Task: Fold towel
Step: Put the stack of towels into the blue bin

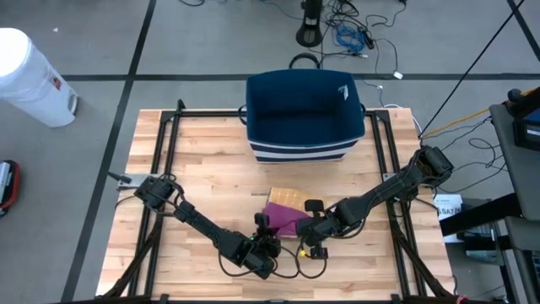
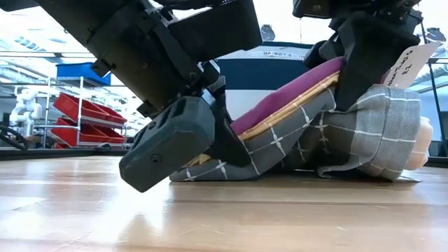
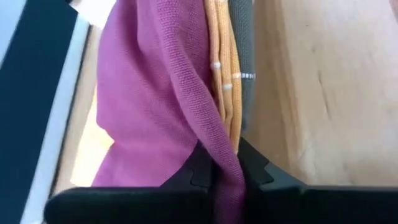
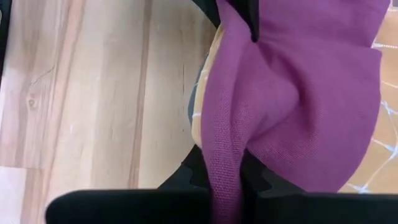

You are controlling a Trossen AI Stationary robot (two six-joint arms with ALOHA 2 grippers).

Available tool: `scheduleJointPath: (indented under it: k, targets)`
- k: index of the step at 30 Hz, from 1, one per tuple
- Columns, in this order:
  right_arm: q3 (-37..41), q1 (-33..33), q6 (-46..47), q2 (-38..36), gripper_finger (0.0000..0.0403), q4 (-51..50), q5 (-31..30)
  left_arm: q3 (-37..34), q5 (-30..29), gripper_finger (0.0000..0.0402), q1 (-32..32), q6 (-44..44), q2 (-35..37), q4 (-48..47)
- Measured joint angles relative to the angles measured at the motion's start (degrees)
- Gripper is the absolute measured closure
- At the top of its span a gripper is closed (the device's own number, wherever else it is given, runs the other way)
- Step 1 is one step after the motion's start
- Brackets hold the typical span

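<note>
Towel (image 1: 285, 221), the purple one, sits at the near-centre of the table (image 1: 202, 160), on top of a small stack: a yellow towel (image 1: 284, 199) under it and a grey checked towel (image 2: 364, 133) at the bottom, all in front of the navy basket (image 1: 304, 114). Both arms are down on it. Left claw (image 1: 268, 245) is clenched on 1 purple edge; left wrist view shows the fabric pinched between the dark fingers (image 3: 255, 168). Right claw (image 1: 310, 232) is clenched on the other side of the same purple cloth, fabric running down between its fingers (image 4: 261, 177). Low view shows the purple layer raised at an angle together with the yellow one, with the grey layer bunched and draped below, so the stack is not flat. Judgement: grasp is done, fold itself is not; no clean doubled-over purple edge is visible yet. Left to do, as I read it: lift, carry the held edge over to the opposite edge, lay flat, release. Risk: the yellow layer lies right against the purple at the left pinch, and I can't tell whether it is caught too; if so it would drag along.
</note>
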State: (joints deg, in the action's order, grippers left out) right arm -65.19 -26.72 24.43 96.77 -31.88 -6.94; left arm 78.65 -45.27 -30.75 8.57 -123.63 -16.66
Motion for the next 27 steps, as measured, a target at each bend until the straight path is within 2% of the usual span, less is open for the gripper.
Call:
scheduleJointPath:
  k: [6,13,18,27]
  targets:
    - [-0.1,-0.7,-0.9,0.0,0.0388,-0.9,-0.4,0.0,-5.2,0.0375,-1.7,-3.1,0.1,-1.1]
    - [-0.7,-2.1,-2.3,-1.8,0.0389,-4.1,0.7,0.9,-10.4,0.0375,-3.1,-9.7,3.4,-3.0]
    - [-3.5,-3.5,-5.3,-4.8,0.0391,-9.0,0.1,3.3,-10.7,0.0375,-2.9,-13.5,6.6,-5.3]
    - [-10.2,-5.2,-15.2,-12.2,0.0391,-14.7,-2.6,8.9,-11.3,0.0375,-2.2,-27.8,11.7,-6.0]
